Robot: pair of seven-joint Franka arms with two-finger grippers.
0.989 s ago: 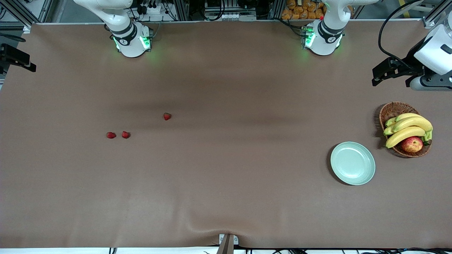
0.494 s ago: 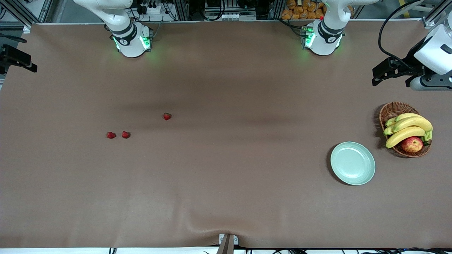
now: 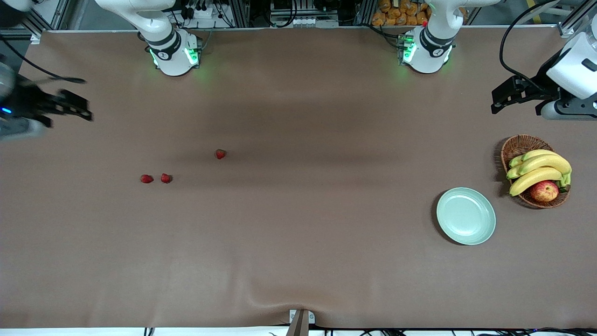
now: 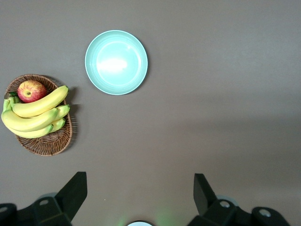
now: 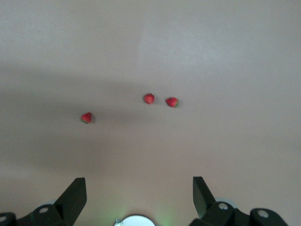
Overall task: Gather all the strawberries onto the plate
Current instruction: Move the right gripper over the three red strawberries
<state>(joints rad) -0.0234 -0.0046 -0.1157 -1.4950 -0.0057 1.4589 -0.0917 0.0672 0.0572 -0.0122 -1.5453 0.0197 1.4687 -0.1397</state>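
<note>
Strawberries: three lie on the brown table [image 3: 298,261] toward the right arm's end. Two [image 3: 147,178] [image 3: 166,178] sit side by side, the third [image 3: 220,153] apart, farther from the front camera.
Plate: the plate [image 3: 466,216] lies bare toward the left arm's end, beside the wicker basket [image 3: 518,145].
Basket contents: bananas [image 3: 536,170] and an apple [image 3: 544,191], partly covered.
Right gripper: the right gripper [image 3: 77,105] hangs blurred over the table's end, fingers spread, holding nothing; its arm is cut off.
Left gripper: the left gripper [image 3: 506,95] waits above the table edge near the basket, fingers [image 4: 75,190] spread and empty.

left pincer [image 4: 139,193] open, right pincer [image 5: 138,193] open, both aloft
</note>
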